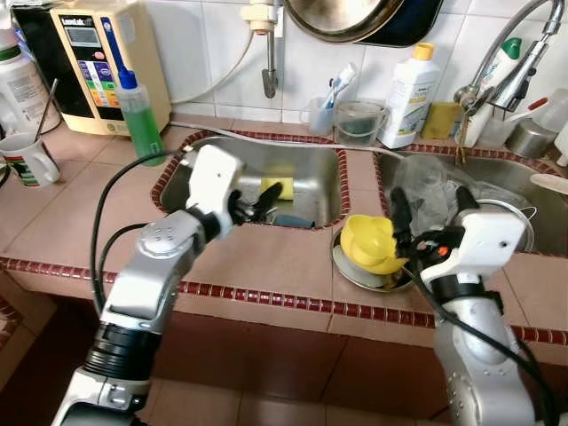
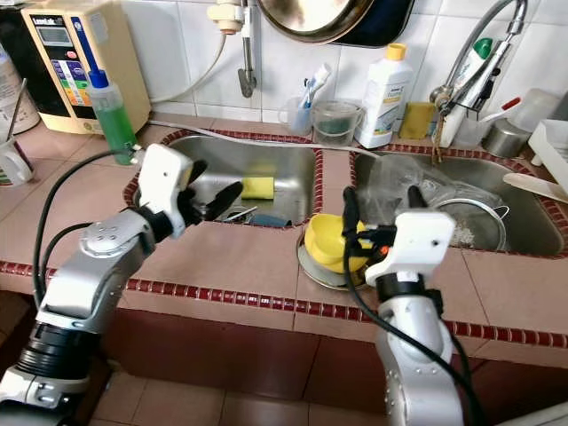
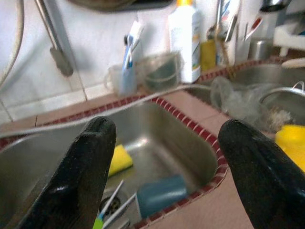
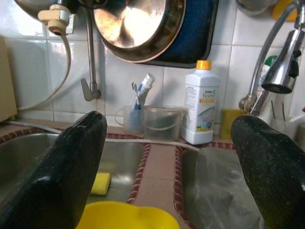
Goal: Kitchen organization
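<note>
Over the left sink: left gripper (image 1: 259,202) is hovering above the near rim of the left sink (image 1: 312,169), fingers spread apart and gripping nothing.
Right gripper: right gripper (image 1: 428,215) is reaching over the near rim of the right sink (image 1: 524,173), fingers spread wide with nothing between them, one finger (image 1: 401,216) standing just beside the yellow bowl (image 1: 368,244).
Yellow bowl: sitting right side up on a metal plate (image 1: 348,266) on the table (image 1: 266,257), on the tiled strip between the left sink and the right sink, toward the front edge.
Left sink contents: yellow sponge (image 1: 278,188) is lying on the sink floor near the back; blue cup (image 3: 161,194) is lying on its side nearer the front; some utensils (image 3: 114,207) are resting beside the blue cup.
Right sink contents: clear plastic bag (image 1: 435,184) is lying crumpled at the side nearest the left sink; metal strainer (image 2: 475,222) is sitting beside it.
Behind the left sink: toothbrush cup (image 1: 318,114) and clear container (image 1: 358,122) are standing together on the back ledge; white detergent bottle (image 1: 409,96) is standing upright just beside the clear container.
Beside the left sink: green soap bottle (image 1: 139,111) is standing upright near the sink's far corner; white mug (image 1: 27,159) is standing well apart from the sink at the table's outer side.
Above the left sink: metal pan (image 4: 138,27) is hanging on the tiled wall.
</note>
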Robot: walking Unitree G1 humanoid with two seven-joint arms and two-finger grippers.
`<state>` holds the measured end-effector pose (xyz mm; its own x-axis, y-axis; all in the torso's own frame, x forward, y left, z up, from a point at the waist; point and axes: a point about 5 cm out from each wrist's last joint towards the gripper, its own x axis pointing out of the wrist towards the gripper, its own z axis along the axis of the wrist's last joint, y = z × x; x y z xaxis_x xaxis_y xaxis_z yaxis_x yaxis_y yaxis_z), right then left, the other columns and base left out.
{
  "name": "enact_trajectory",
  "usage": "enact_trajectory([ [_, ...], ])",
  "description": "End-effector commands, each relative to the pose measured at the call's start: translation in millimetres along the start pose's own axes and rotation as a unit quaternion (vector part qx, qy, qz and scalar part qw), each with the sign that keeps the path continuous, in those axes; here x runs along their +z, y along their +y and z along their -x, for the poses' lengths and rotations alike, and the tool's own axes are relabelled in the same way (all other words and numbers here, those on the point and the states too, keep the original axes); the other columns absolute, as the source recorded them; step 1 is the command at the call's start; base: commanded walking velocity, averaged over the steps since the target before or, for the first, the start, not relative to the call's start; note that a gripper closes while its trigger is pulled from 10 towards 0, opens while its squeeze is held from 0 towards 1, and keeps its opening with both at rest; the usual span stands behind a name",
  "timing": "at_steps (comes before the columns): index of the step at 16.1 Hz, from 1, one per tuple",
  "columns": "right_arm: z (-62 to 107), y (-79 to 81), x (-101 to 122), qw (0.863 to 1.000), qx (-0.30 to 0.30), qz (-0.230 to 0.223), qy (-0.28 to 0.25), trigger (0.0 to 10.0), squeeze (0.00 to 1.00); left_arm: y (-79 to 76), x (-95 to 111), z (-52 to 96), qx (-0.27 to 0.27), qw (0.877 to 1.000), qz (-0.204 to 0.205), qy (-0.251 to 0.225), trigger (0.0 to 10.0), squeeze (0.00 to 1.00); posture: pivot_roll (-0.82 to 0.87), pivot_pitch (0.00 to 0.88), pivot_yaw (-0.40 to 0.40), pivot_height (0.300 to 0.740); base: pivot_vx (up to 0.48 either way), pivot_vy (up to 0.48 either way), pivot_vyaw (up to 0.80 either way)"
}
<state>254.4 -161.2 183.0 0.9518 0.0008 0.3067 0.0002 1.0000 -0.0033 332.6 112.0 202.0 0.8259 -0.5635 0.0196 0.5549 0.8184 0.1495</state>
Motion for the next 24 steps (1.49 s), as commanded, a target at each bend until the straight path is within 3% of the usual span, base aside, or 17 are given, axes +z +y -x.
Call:
enact_trajectory([
  [1,0.4,0.2,5,1.0,-0.004,0.006,-0.01,10.0,0.0,-2.7,10,-3.1,-0.003,1.0,-0.006,-0.013,10.0,0.0,-0.18,0.0,0.029,0.74,0.0,0.0,0.0],
  [5,2.4,4.1,7,1.0,-0.009,0.006,-0.016,10.0,0.0,-8.2,13,-2.8,-0.014,0.999,0.018,-0.033,10.0,0.0,-0.18,0.0,0.038,0.74,0.0,0.0,0.0],
  [8,5.3,11.8,5,1.0,0.014,-0.005,-0.013,10.0,0.0,-7.9,14,0.4,-0.017,0.999,-0.023,-0.036,10.0,0.0,-0.17,0.0,0.034,0.74,0.0,0.0,0.0],
  [24,4.5,21.4,2,0.999,0.046,-0.007,-0.012,10.0,0.0,-6.7,14,2.4,-0.012,0.999,-0.011,-0.037,10.0,0.0,-0.16,0.0,0.024,0.74,0.0,-0.321,0.0],
])
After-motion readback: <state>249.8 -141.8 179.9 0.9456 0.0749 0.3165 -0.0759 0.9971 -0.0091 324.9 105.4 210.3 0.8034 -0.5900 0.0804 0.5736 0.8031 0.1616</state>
